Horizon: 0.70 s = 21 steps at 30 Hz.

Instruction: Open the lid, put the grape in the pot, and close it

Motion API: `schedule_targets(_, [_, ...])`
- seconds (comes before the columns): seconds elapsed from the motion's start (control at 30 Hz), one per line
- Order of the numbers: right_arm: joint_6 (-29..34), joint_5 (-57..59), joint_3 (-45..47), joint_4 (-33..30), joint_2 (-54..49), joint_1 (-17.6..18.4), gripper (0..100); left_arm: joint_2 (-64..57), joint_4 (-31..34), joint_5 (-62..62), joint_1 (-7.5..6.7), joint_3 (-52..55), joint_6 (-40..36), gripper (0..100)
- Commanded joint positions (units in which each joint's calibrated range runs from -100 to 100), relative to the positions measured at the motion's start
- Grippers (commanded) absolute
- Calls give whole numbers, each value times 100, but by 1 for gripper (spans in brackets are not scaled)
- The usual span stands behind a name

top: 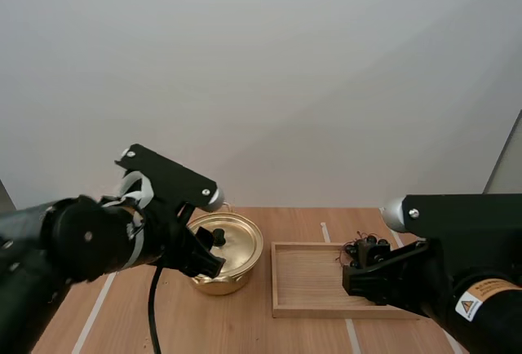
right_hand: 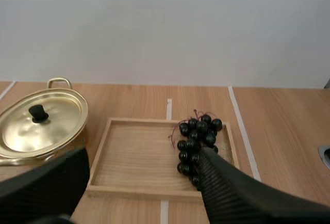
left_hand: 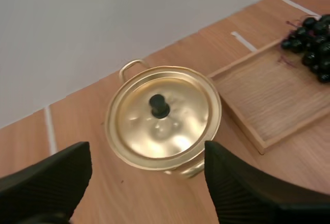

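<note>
Presently left gripper [left_hand: 147, 152] spread, empty; lid knob [left_hand: 159, 105] centred ahead. Knob may be missed if closed early. Right gripper [right_hand: 143, 156] spread, empty; grapes [right_hand: 198, 141] by one finger, may be nudged.

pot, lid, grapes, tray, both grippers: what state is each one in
pot: closed, upright on the table
lid: seated on the pot
grapes: lying in the tray, not gripped
tray: flat on the table, holding only the grapes
left gripper: open, empty, above the lid
right gripper: open, empty, over the tray beside the grapes
</note>
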Motion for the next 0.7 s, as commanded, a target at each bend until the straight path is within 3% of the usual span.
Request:
schedule_targets(0.0, [67,30,-44,-24,279,-22,100,1132,-630,-490,4,-240,996,100])
schedule_targets(0.33, [77,-22,-44,-13,412,-22,100,3852,-652,-316,-185,-1865,1111,100])
schedule_targets(0.67, [77,-5,-44,-25,412,-22,100,5227,-619,41,-185,-2598,1111,100])
